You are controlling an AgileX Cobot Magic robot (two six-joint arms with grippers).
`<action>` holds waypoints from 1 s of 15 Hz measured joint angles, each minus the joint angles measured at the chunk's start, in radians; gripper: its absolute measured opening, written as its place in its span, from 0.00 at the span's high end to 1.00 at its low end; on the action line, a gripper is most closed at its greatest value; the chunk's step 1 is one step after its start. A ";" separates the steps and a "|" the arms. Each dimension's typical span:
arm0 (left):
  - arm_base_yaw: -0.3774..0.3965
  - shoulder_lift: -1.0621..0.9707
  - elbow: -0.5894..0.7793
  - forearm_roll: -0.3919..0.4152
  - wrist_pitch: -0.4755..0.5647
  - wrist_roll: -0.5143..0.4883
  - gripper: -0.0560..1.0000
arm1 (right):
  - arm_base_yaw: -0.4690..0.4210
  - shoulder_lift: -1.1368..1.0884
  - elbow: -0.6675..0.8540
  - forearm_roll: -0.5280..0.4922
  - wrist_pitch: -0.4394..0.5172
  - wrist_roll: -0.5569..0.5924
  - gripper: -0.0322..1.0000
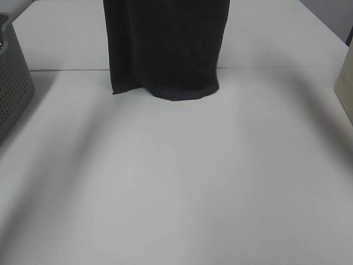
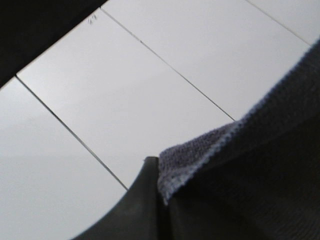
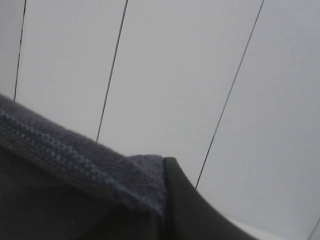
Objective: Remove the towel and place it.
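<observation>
Layout: towel far centre, basket far left.
Towel hangs in from above the view, bottom edge hanging above the table; basket at table's left edge, boxy item at right edge, both well apart from towel.

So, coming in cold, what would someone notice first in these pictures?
The dark towel, hanging down from above the top middle of the high view, with its lower end in the air above the white table. Next comes the grey perforated basket at the table's left edge. Both wrist views show the towel's stitched hem right at the jaws.
</observation>
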 joint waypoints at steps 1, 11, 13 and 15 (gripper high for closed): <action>-0.017 0.000 0.000 0.034 0.080 -0.116 0.95 | 0.000 -0.003 0.000 0.047 0.096 0.011 0.96; -0.235 -0.132 0.000 -0.665 1.302 0.189 0.95 | 0.000 -0.169 -0.002 0.162 0.865 0.016 0.96; -0.235 -0.195 -0.001 -0.706 1.417 0.219 0.95 | 0.000 -0.201 -0.002 0.222 0.940 0.016 0.96; -0.235 -0.252 0.002 -0.728 1.447 0.231 0.95 | 0.000 -0.230 -0.002 0.286 1.037 0.014 0.96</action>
